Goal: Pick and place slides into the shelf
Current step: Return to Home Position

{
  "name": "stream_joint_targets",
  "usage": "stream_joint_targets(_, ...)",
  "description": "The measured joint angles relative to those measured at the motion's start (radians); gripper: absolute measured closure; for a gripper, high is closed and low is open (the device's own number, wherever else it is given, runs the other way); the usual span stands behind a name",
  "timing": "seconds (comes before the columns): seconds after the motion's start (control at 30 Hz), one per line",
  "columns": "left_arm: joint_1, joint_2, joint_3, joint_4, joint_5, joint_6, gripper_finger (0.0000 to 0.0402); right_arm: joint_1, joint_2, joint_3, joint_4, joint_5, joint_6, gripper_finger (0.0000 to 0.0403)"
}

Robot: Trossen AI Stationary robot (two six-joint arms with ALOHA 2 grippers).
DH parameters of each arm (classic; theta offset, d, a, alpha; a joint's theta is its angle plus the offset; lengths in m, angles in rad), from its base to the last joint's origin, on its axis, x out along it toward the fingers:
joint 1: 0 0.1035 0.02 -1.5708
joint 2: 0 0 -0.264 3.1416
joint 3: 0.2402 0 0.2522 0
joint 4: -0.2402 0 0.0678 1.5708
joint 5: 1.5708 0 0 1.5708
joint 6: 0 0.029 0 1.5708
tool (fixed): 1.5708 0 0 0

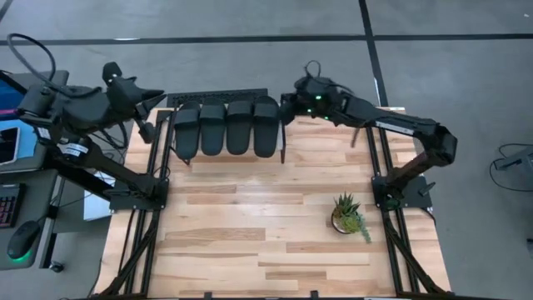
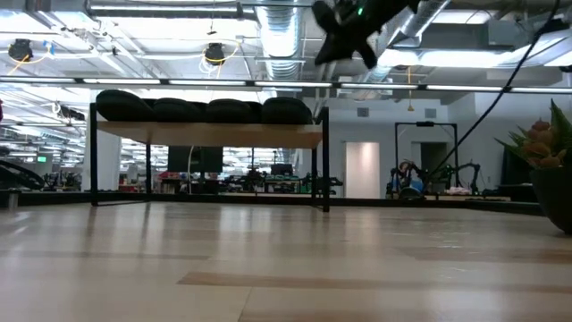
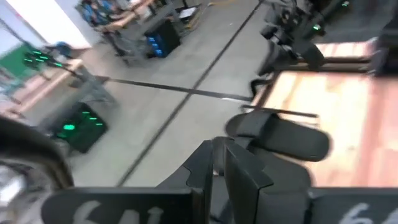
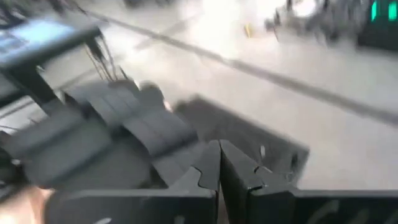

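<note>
Four black slides (image 1: 226, 128) lie side by side on the shelf's wooden top (image 2: 210, 134), seen as dark humps in the low view (image 2: 206, 110). The shelf (image 1: 216, 97) stands on thin black legs at the table's far edge. My left gripper (image 1: 154, 98) hovers, shut, by the shelf's left end; its wrist view (image 3: 217, 165) shows slides ahead. My right gripper (image 1: 285, 107) is shut and raised above the shelf's right end (image 2: 344, 43), with slides (image 4: 118, 118) beyond its fingers (image 4: 219, 163).
A small potted plant (image 1: 348, 215) stands on the table's right side, also at the low view's right edge (image 2: 547, 161). The arms' black frames stand at the table's left (image 1: 133, 196) and right (image 1: 400, 192) edges. Bare wood lies between them (image 1: 250, 225).
</note>
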Motion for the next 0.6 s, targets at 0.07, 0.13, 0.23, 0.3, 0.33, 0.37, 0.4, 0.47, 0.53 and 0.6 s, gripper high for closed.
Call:
stream_joint_targets(0.07, -0.009, -0.020, 0.000, 0.000, 0.026, -0.024, 0.0372, 0.003, -0.037, -0.009, 0.052, -0.004, -0.065, 0.0403)
stream_joint_targets(0.13, -0.024, -0.053, -0.011, 0.003, 0.014, -0.039, 0.0372, 0.002, -0.087, -0.053, 0.113, -0.057, -0.106, 0.0403)
stream_joint_targets(0.23, -0.059, -0.135, -0.081, 0.035, -0.017, -0.069, 0.0372, -0.012, -0.162, -0.180, 0.281, -0.195, -0.131, 0.0403)
stream_joint_targets(0.3, -0.086, -0.209, -0.167, 0.091, -0.034, -0.077, 0.0372, -0.023, -0.218, -0.283, 0.401, -0.255, -0.113, 0.0403)
stream_joint_targets(0.33, -0.099, -0.248, -0.220, 0.126, -0.038, -0.077, 0.0372, -0.027, -0.248, -0.338, 0.457, -0.279, -0.103, 0.0403)
stream_joint_targets(0.37, -0.111, -0.291, -0.280, 0.163, -0.037, -0.076, 0.0372, -0.028, -0.275, -0.391, 0.508, -0.302, -0.094, 0.0403)
stream_joint_targets(0.4, -0.123, -0.338, -0.351, 0.207, -0.031, -0.074, 0.0372, -0.034, -0.300, -0.444, 0.558, -0.324, -0.082, 0.0403)
stream_joint_targets(0.47, -0.145, -0.426, -0.508, 0.312, 0.016, -0.057, 0.0372, -0.042, -0.355, -0.542, 0.634, -0.363, -0.058, 0.0403)
stream_joint_targets(0.53, -0.162, -0.520, -0.677, 0.443, 0.101, -0.035, 0.0372, -0.053, -0.415, -0.625, 0.700, -0.416, -0.050, 0.0403)
stream_joint_targets(0.6, -0.172, -0.616, -0.843, 0.559, 0.192, -0.034, 0.0372, -0.061, -0.481, -0.692, 0.742, -0.448, -0.049, 0.0403)
